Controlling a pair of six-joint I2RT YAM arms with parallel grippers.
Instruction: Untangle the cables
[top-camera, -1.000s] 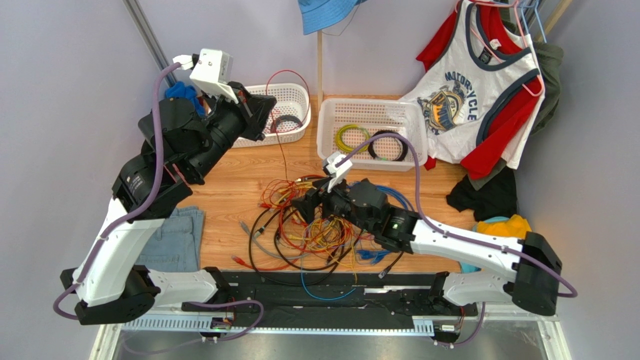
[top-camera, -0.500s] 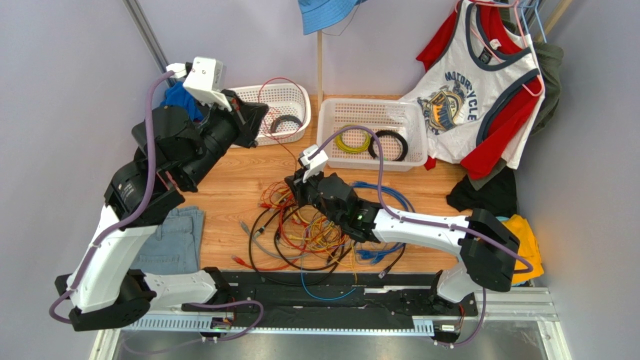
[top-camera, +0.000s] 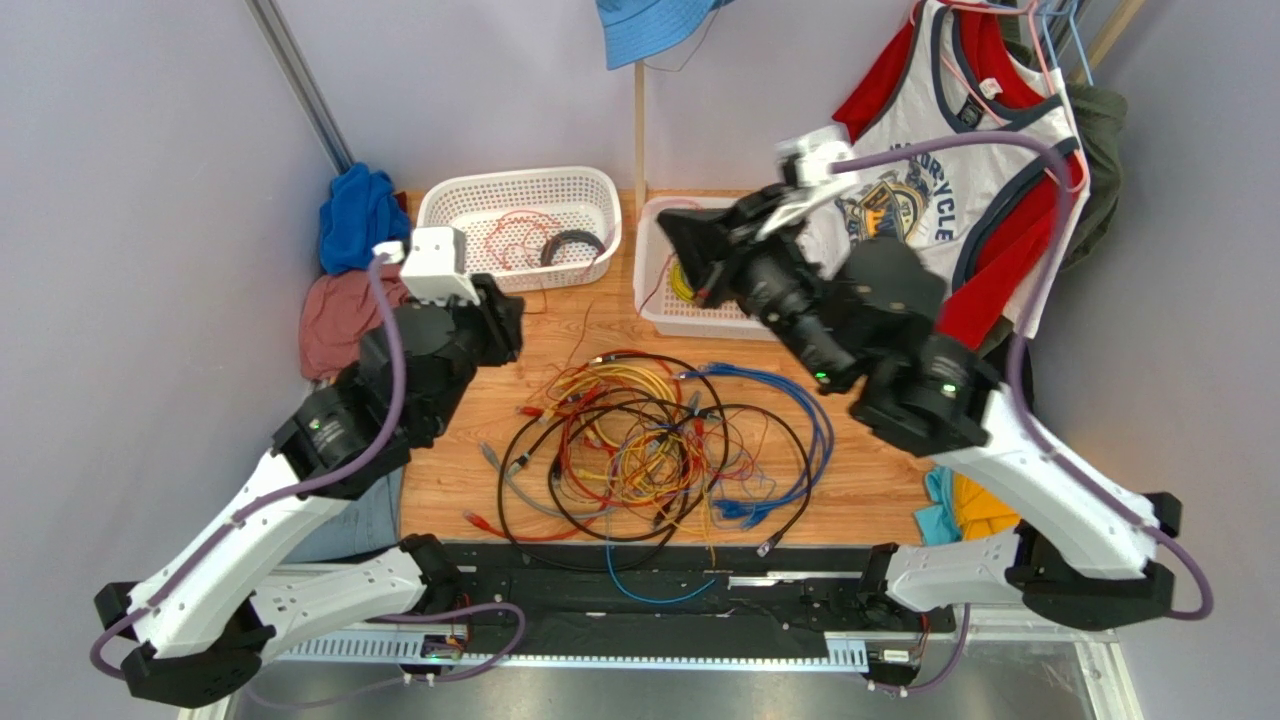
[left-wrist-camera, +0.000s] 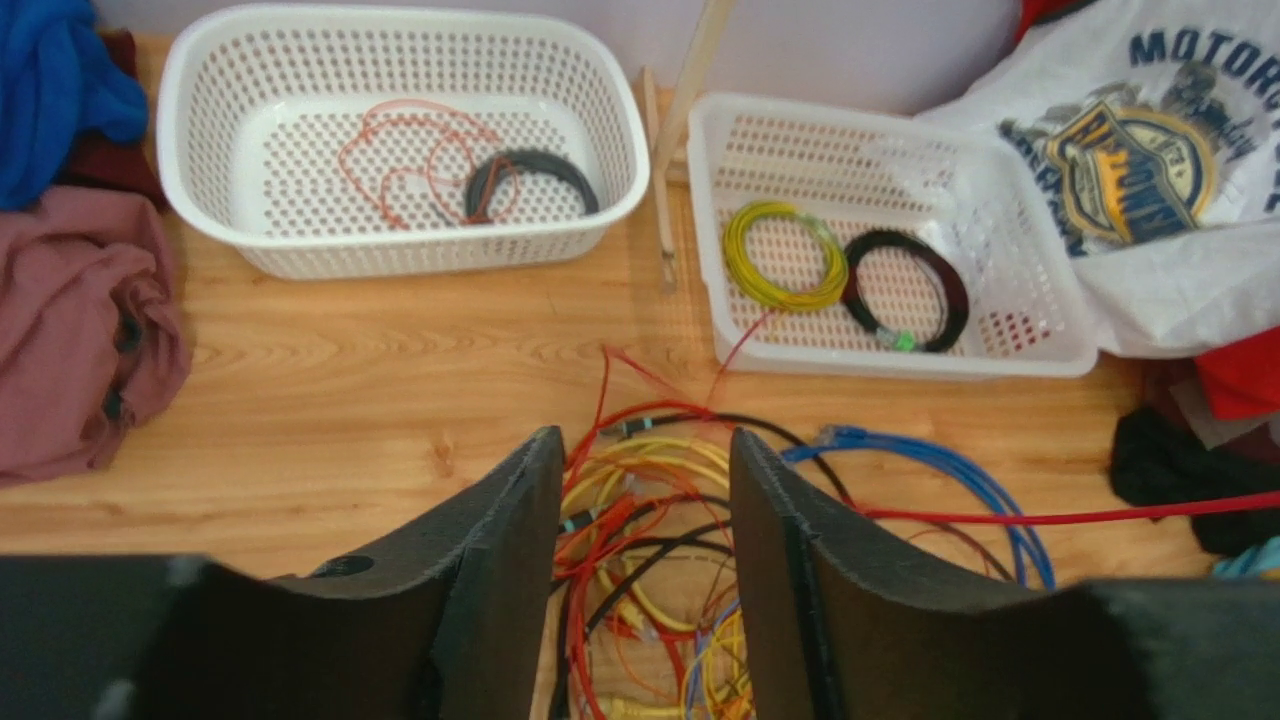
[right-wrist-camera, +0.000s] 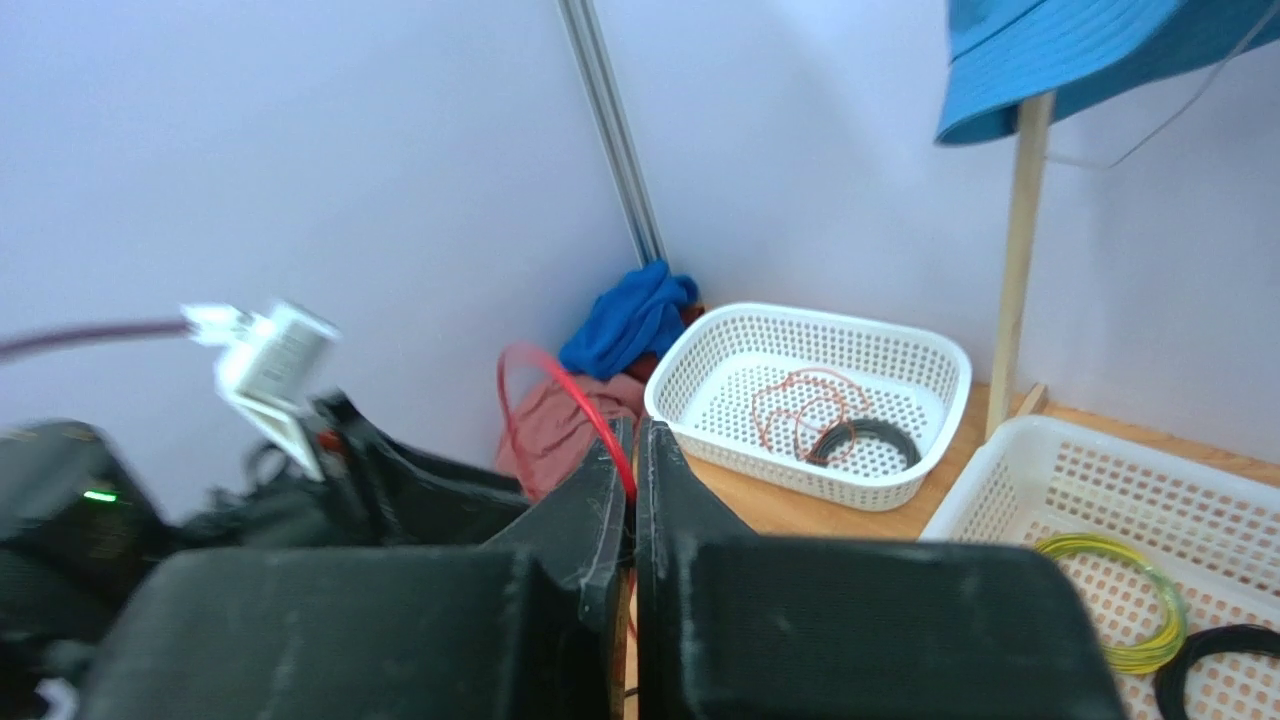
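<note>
Lettering first: the white tank top (left-wrist-camera: 1157, 165) at the far right carries a crest and the letters "MOTOR" in the left wrist view (the frame edge cuts off whatever follows). In the top view, the right arm covers part of that print.

Left end effector (left-wrist-camera: 646, 443): the fingers stand partly apart with nothing between them and touching nothing. It hangs over the far-left part of the cables (top-camera: 661, 450), and through the gap you look down on yellow, red and black strands.

Right end effector (right-wrist-camera: 633, 450): raised high, over the left end of the right basket (left-wrist-camera: 902, 360). The jaws are pressed together and pinch the red cable (right-wrist-camera: 601, 423), which arches up and to the left from the fingertips in the right wrist view.

Cables: a loose heap of black, red, orange, yellow and blue loops on the wooden table (left-wrist-camera: 376, 375). It lies between the two arms, on the near side of both baskets and apart from them. The blue loops sit on the heap's right side.

Left basket (top-camera: 519, 188): a thin orange-red cord, loosely coiled, with a black coiled ring touching it.

Right basket: a yellow-green ring and a black ring, side by side.
</note>
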